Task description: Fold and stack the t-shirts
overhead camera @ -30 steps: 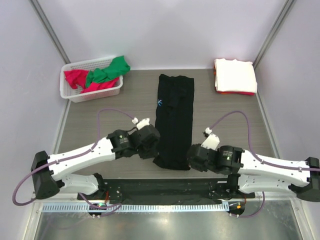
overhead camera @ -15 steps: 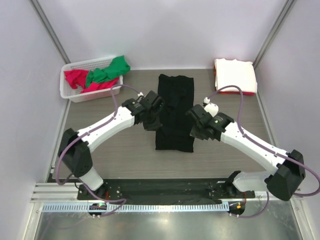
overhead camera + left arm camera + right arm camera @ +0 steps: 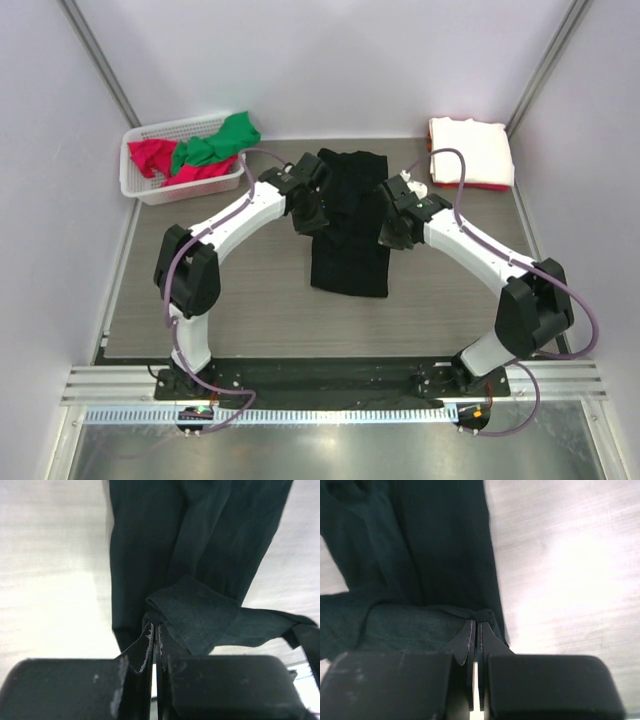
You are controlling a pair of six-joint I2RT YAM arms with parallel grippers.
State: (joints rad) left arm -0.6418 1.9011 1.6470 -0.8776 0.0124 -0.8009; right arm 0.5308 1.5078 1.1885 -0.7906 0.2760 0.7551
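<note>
A black t-shirt (image 3: 349,225) lies as a long narrow strip in the middle of the table. My left gripper (image 3: 312,205) is shut on its left near corner (image 3: 155,622) and holds it lifted over the strip. My right gripper (image 3: 391,222) is shut on its right near corner (image 3: 480,616) the same way. The lifted hem sags between the two grippers, doubled back over the lower layer. Red and green t-shirts (image 3: 200,155) lie crumpled in the basket. A folded white t-shirt (image 3: 470,150) tops a stack at the back right.
The white lattice basket (image 3: 140,190) stands at the back left. The folded stack has a red layer showing at its bottom edge (image 3: 470,186). Walls and corner posts close in the table at the back and sides.
Both grippers have carried the shirt's near hem from the near edge toward the back. The shirt's visible length has shortened as it doubles over.
</note>
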